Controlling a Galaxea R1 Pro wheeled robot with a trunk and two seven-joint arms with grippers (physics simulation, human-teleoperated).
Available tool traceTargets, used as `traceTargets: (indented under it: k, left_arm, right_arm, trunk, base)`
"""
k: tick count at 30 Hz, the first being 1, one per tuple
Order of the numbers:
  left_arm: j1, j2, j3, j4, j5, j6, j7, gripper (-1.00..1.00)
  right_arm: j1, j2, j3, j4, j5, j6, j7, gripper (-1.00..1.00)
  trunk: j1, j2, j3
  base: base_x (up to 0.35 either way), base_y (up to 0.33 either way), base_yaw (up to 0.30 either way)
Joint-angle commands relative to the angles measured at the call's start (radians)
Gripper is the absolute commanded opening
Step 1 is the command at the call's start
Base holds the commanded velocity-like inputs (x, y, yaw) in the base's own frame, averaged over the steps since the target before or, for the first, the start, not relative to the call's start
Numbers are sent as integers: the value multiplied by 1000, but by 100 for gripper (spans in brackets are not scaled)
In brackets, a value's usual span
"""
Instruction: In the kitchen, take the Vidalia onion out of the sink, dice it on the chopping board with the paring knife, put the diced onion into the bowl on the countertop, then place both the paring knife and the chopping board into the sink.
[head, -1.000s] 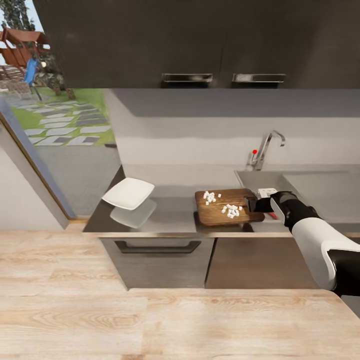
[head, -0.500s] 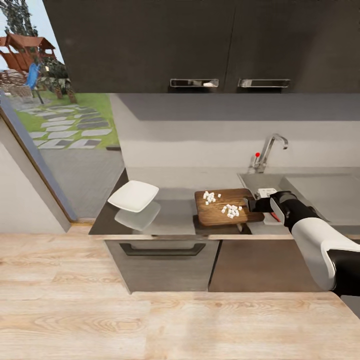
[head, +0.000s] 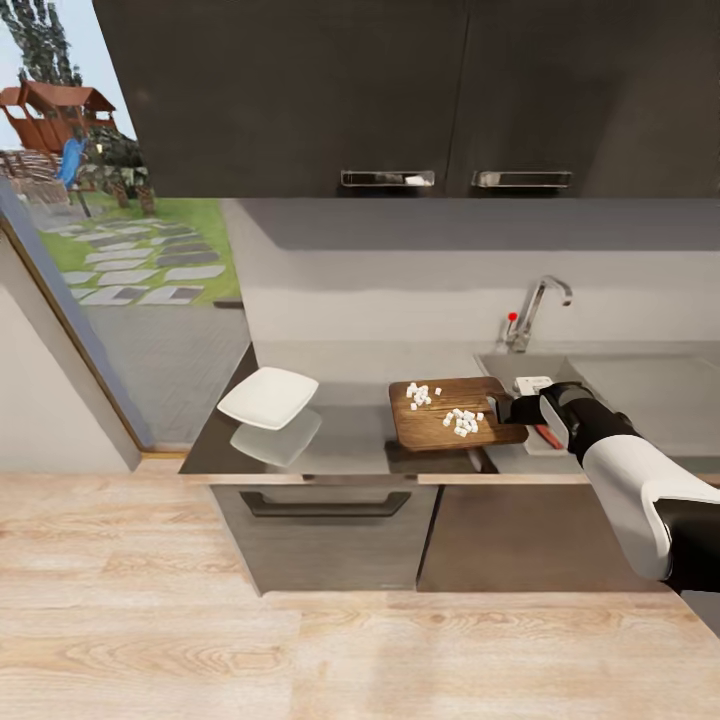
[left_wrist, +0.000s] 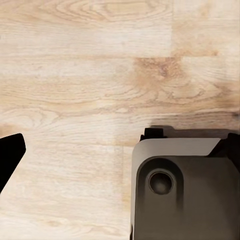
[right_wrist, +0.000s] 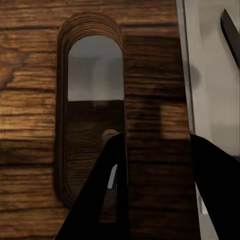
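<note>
My right gripper (head: 506, 409) is shut on the right end of the brown chopping board (head: 448, 415), which hangs just above the countertop (head: 350, 425) with its shadow beneath. White diced onion (head: 462, 421) lies in two small heaps on the board. In the right wrist view the gripper (right_wrist: 156, 142) has one finger in the board's (right_wrist: 35, 100) handle slot and the other past its edge. The paring knife (head: 547, 436) lies by the gripper, red handle showing, and its dark blade (right_wrist: 230, 31) shows on the steel. The white bowl (head: 268, 397) stands at the counter's left end. The sink (head: 500, 360) lies to the right of the board.
A chrome faucet (head: 538, 305) with a red knob (head: 512, 317) stands behind the sink. Dark wall cabinets (head: 400, 100) hang above. A window (head: 100, 230) is at the left. Pale wood floor (head: 300, 640) lies in front. The left wrist view holds floor (left_wrist: 100, 75) and part of my base (left_wrist: 185, 195).
The whole view has shifted, with the counter and cabinets sliding lower in the picture. The board stays in my right gripper and now stands a little higher off the counter.
</note>
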Motion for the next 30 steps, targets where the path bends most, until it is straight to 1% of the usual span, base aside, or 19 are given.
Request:
traceTargets:
  k: [1, 16, 30]
  left_arm:
    - [-2, -1, -9, 4, 9, -7, 0, 100]
    - [-2, 0, -9, 4, 9, -7, 0, 100]
    - [-2, 0, -9, 4, 9, -7, 0, 100]
  right_arm:
    - [-1, 0, -2, -2, 10, 4, 7, -100]
    - [-1, 0, -1, -1, 10, 4, 7, -100]
    - [-1, 0, -1, -1, 10, 4, 7, -100]
  trunk:
    - [0, -1, 0]
    - [0, -1, 24]
    - [0, -1, 46]
  base:
    - [0, 0, 0]
    - [0, 13, 0]
    - [0, 270, 0]
